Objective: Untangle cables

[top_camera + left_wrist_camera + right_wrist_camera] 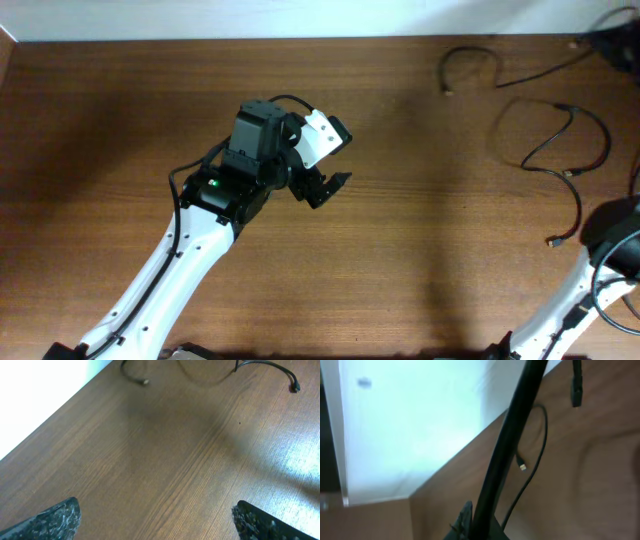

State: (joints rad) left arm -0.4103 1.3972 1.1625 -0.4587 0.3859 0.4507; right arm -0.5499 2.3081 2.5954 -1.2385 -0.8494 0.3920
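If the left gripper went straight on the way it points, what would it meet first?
Likely nothing close: the left gripper faces bare table; the cables lie farther along that line, depth unclear.

Cables (547,142) far R on table (420,270) — L gripper (340,158) mid-left.

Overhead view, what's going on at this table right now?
Two robot arms are set to untangle cables, but neither is holding one. The left gripper hovers open and empty over the middle of the wooden table. The thin black cables lie in loose loops on the right part of the table, untouched. The right arm sits at the right edge beside them. Whether its gripper is open or shut cannot be told.
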